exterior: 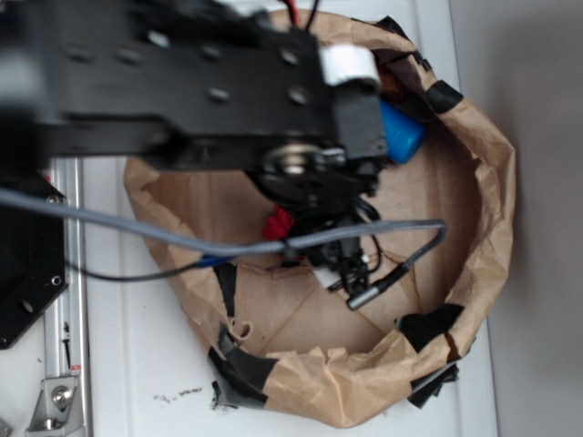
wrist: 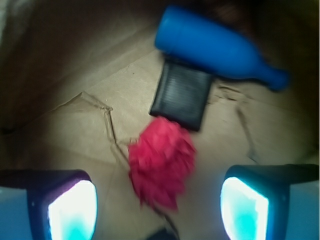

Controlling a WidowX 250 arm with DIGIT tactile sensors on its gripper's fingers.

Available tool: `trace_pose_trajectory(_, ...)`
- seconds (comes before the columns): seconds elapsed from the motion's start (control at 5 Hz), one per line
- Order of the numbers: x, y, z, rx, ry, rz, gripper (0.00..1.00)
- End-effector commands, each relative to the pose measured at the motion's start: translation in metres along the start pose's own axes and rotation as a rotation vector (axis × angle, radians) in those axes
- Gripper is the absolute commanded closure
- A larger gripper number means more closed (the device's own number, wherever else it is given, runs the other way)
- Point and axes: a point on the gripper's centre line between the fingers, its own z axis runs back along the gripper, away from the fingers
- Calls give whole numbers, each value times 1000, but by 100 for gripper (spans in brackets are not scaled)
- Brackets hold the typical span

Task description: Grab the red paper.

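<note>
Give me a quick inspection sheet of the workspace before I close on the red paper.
Surface: brown paper basin with rolled, black-taped rim, on a white table.
Job's things: red paper, crumpled, lying on the basin floor, not gripped.
Clutter: blue bottle on its side; flat black pouch beside it, its near edge meeting the red paper.
Grippers: gripper open, fingers either side of the paper, pads not touching it.
Cables: grey cable crosses the basin; thin black wire below it.
Surroundings: black plate and metal rail on the left.
</note>
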Motion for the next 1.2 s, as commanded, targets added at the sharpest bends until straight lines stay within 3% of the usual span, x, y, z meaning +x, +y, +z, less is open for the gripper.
trace_pose_trajectory(0.0,-10,-26,-38,66,-94,-171,0)
trace_pose_trajectory(0.2,-7,-25,-48,74,-9,-218,0)
trace_pose_trajectory(0.4,-15,-18,-32,35,8,-237,100)
trace_pose_trajectory(0.8,-20,-6,2,-3,-44,-276,100)
trace_pose_trajectory(1.0,-11,-5,52,-26,-114,-265,100)
